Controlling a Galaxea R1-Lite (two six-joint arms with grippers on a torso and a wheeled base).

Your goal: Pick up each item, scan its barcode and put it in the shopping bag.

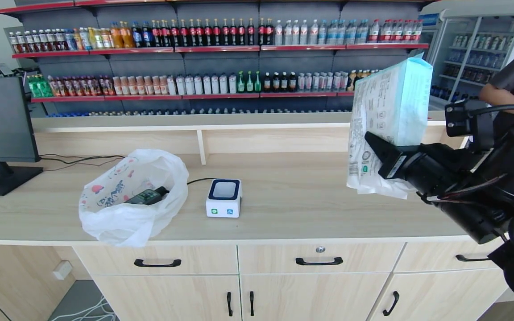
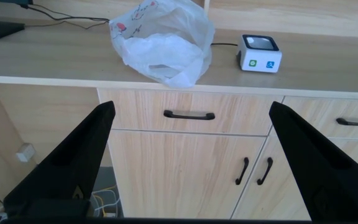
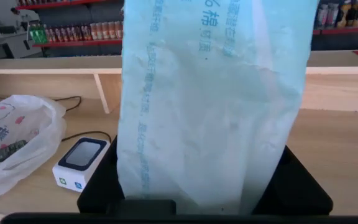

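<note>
My right gripper (image 1: 388,154) is shut on a pale blue and white soft package (image 1: 388,120), held upright in the air above the right part of the counter. The same package (image 3: 210,106) stands between the dark fingers in the right wrist view. The white scanner (image 1: 224,197) with a dark window sits mid-counter, well left of the package. A white printed shopping bag (image 1: 127,196) lies left of the scanner with a dark item (image 1: 147,196) inside its mouth. My left gripper (image 2: 188,162) hangs open below counter level, facing the drawers, with the bag (image 2: 160,43) and scanner (image 2: 260,53) above it.
A black monitor (image 1: 0,120) stands at the counter's far left with cables behind the bag. A raised wooden ledge (image 1: 194,120) runs along the back of the counter. Drawers with black handles (image 1: 319,261) lie below. A person's arm (image 1: 507,93) shows at the far right.
</note>
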